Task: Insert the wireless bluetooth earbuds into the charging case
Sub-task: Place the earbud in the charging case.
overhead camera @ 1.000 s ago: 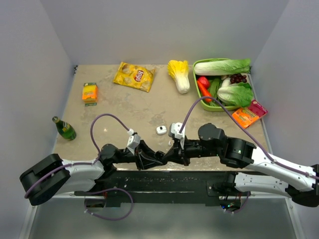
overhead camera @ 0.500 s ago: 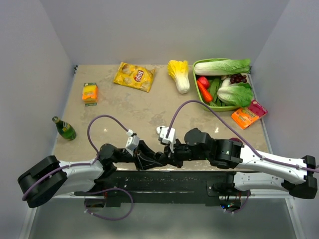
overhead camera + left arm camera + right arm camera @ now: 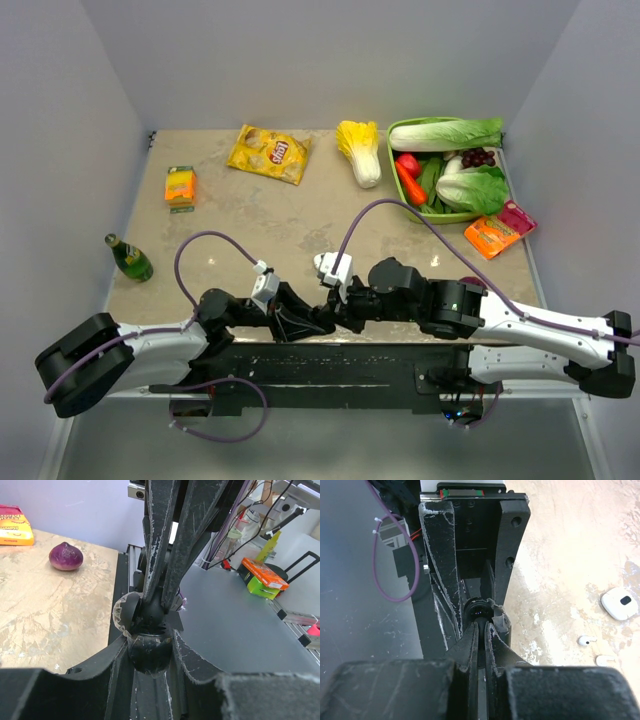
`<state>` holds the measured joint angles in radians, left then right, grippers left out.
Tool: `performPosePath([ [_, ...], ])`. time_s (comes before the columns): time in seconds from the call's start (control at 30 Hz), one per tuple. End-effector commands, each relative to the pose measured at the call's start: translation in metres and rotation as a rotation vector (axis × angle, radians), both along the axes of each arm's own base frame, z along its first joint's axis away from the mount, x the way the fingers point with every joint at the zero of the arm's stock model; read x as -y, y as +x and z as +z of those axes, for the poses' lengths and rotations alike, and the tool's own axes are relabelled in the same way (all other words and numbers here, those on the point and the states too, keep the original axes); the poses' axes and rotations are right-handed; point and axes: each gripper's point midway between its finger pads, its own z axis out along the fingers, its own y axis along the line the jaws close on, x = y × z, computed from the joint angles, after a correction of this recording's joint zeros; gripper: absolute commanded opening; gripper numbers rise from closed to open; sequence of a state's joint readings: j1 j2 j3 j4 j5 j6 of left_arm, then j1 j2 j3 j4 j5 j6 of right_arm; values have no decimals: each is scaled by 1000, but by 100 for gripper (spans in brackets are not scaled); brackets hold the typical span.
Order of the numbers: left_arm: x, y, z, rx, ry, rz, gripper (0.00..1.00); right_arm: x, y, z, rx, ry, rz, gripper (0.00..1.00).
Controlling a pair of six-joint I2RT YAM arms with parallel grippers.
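where the two arms met over the dark base plate (image 3: 300, 362) at the near edge of the table (image 3: 280, 215), the left gripper (image 3: 312, 322) and the right gripper (image 3: 338, 308) pointed at each other, tip to tip. in the left wrist view the left gripper's fingers (image 3: 116, 655) curved in on both sides of a small dark rounded thing (image 3: 150, 654) and touched it, so that claw was closed on it. it may have been a black bud, though i could not tell. the right gripper's two fingers came down in a narrow v onto the top of the same thing. seen from the right wrist they lay almost together, with only a slit between them. whether they actually clamped it i could not tell. the white charging case (image 3: 619, 603) lay flat on the table, off to the side of the grippers and well apart from them, its lid down. two white earbuds (image 3: 587, 640) lay loose on the table just near it, close to each other but not touching, outside the case. farther back stood a yellow chip bag (image 3: 270, 153), an orange box (image 3: 180, 185), a green bottle (image 3: 129, 258), a pale cabbage (image 3: 361, 150) and a green basket (image 3: 400, 132) of vegetables.
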<state>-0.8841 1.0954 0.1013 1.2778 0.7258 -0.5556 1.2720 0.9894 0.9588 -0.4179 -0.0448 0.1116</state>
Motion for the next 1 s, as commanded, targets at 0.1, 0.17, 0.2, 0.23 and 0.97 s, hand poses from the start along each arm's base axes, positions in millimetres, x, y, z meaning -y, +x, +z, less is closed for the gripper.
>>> performPosePath([
  [0.1,-1,-3,38,145,-139,-2,0,-13,3,24,26,84,1,0],
  [0.17,-1,-3,38,146,-139,1,0,-15,1,22,23,79,10,0],
  [0.2,-1,-3,39,148,-142,1,0,-16,0,21,20,75,17,0],
  [0.23,-2,-3,39,148,-142,1,0,-17,-1,19,17,69,20,0],
  [0.97,-1,2,42,148,-147,28,0,-14,0,17,9,61,-21,23],
])
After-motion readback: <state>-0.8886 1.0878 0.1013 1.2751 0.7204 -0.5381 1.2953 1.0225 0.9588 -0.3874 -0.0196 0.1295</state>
